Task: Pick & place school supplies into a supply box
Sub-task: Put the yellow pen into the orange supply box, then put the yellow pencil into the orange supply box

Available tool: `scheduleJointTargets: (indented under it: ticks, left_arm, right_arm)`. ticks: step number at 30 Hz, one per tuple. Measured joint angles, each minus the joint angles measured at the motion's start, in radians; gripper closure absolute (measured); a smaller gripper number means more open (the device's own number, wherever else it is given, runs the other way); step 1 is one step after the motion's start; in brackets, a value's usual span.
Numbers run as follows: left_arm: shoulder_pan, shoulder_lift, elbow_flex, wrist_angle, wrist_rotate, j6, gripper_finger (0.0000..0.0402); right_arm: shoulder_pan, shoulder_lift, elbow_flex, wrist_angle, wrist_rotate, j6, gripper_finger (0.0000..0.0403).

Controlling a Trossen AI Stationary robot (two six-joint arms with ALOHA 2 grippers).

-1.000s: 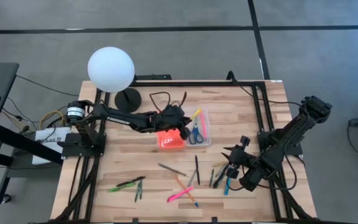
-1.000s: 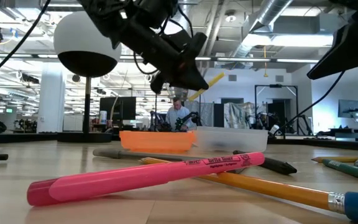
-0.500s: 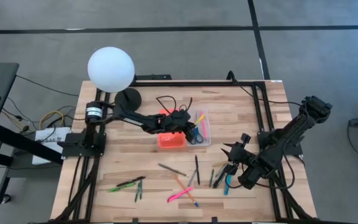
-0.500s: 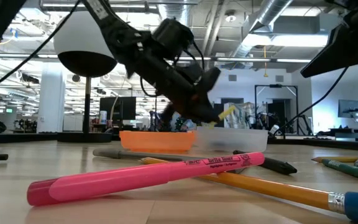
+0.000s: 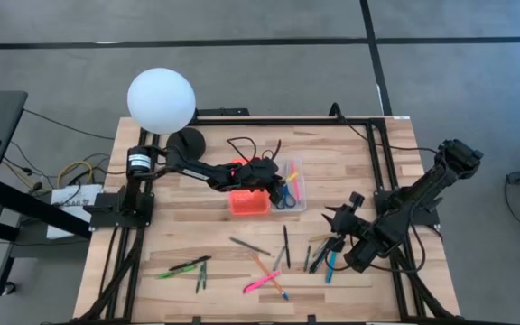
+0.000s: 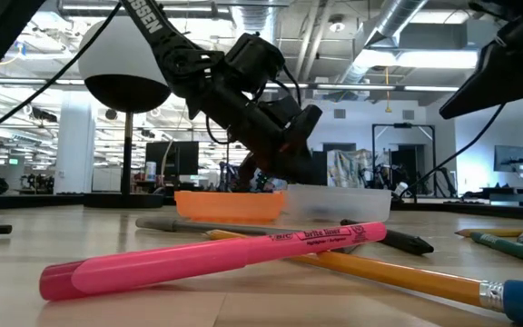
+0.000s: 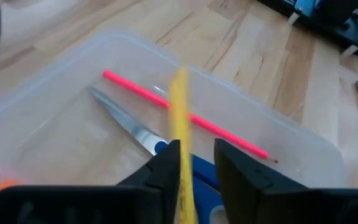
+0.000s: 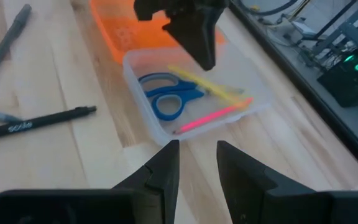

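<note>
Left gripper [image 7: 191,180] low over the supply box [image 5: 298,188], fingers parted, yellow pen [image 7: 180,118] between them (seemingly mid-release); next, lift clear.

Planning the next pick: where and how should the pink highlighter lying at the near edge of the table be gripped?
Grip the pink highlighter across its narrow barrel at mid-length, coming straight down from above with the jaws set crosswise to its slanted axis. It lies flat, and an orange pencil looks to cross it, so a mid-barrel grip clear of that crossing seems safest.
</note>
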Motion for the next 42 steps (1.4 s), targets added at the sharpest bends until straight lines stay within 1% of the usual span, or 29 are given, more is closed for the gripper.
scheduleJointTargets:
  ticks: [5,9,13,16,19,21,25,29,31,35,38,42]
  left_arm:
    - [0.000,0.000,0.000,0.001,0.002,0.033,0.0257]
    - [0.000,-0.024,0.000,0.002,0.065,0.104,0.0235]
    - [-0.010,-0.077,0.000,-0.012,0.144,0.163,0.0227]
    - [-0.033,-0.139,0.000,-0.081,0.167,0.221,0.0226]
    - [-0.073,-0.206,0.000,-0.223,0.156,0.289,0.0226]
    - [-0.107,-0.252,-0.003,-0.340,0.117,0.326,0.0226]
    - [-0.187,-0.322,-0.005,-0.516,-0.039,0.353,0.0226]
    - [-0.269,-0.358,-0.005,-0.609,-0.195,0.352,0.0226]
    - [-0.303,-0.363,-0.005,-0.622,-0.256,0.352,0.0226]
    - [-0.357,-0.371,-0.005,-0.686,-0.323,0.341,0.0226]
    - [-0.391,-0.371,-0.006,-0.771,-0.365,0.295,0.0226]
    - [-0.434,-0.376,-0.006,-0.842,-0.436,0.230,0.0226]
  right_arm:
    - [-0.005,0.000,0.000,-0.009,-0.063,-0.023,0.0303]
    - [-0.026,0.000,0.000,-0.058,-0.197,-0.077,0.0303]
    - [-0.057,0.000,-0.004,-0.072,-0.335,-0.134,0.0303]
    - [-0.084,0.000,-0.032,-0.031,-0.426,-0.185,0.0303]
    - [-0.106,0.000,-0.082,0.027,-0.530,-0.211,0.0303]
    - [-0.113,0.000,-0.113,0.043,-0.585,-0.209,0.0303]
    - [-0.111,0.000,-0.155,0.061,-0.627,-0.188,0.0303]
    - [-0.104,0.000,-0.156,0.069,-0.652,-0.185,0.0303]
    - [-0.102,0.000,-0.156,0.070,-0.659,-0.185,0.0303]
    - [-0.088,0.000,-0.156,0.090,-0.678,-0.186,0.0303]
    - [-0.075,0.000,-0.156,0.115,-0.682,-0.198,0.0303]
    - [-0.074,-0.001,-0.160,0.126,-0.694,-0.203,0.0303]
